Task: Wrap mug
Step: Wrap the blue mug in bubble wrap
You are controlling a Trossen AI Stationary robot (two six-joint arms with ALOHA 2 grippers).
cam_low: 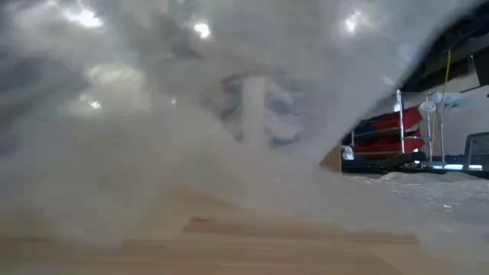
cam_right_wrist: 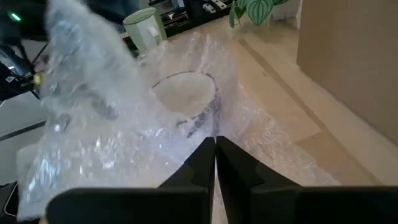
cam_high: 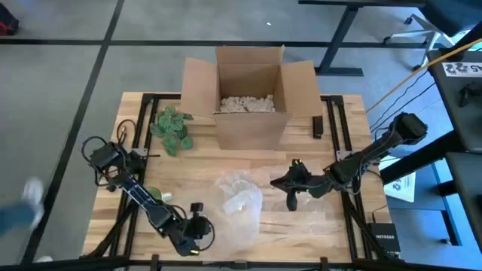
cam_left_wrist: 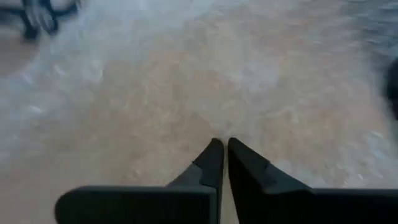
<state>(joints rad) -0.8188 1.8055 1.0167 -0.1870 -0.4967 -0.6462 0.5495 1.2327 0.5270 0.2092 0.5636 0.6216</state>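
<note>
On the table, high view: a mug (cam_high: pixel 242 202) lies at the front middle of the wooden table (cam_high: pixel 113 192), bundled in clear bubble wrap (cam_high: pixel 239 184) that also spreads flat toward the right front.
Behind it, high view: an open cardboard box (cam_high: pixel 252 94) with pale packing fill stands at the back middle; a green leafy plant (cam_high: pixel 172 128) lies to its left.
Left gripper, high view: left gripper (cam_high: pixel 194 226) sits low at the front, just left of the wrapped mug and near the sheet's edge.
Right gripper, high view: right gripper (cam_high: pixel 291 200) points down just right of the mug, over the flat part of the sheet.
Low view: the frame is almost filled by cloudy bubble wrap close to the lens; a pale upright shape inside it may be the mug, but that cannot be told for sure.
Left wrist view: the left fingers (cam_left_wrist: pixel 210 163) are nearly closed with a narrow gap; only blurred table and wrap lie ahead, and nothing shows between the tips.
Right wrist view: the right fingers (cam_right_wrist: pixel 204 158) are closed together over the sheet; the mug's round rim (cam_right_wrist: pixel 184 93) shows through the wrap just ahead, and a loose flap rises beside it.
Whether either pinches wrap: too thin and clear to tell.
Doing the step well, as a judgement: the mug looks partly covered, with a flat tail still loose on the right. Take that tail near its edge, lift it clear of the table, and fold it over the rim while the other gripper steadies the bundle so the mug does not roll out.
</note>
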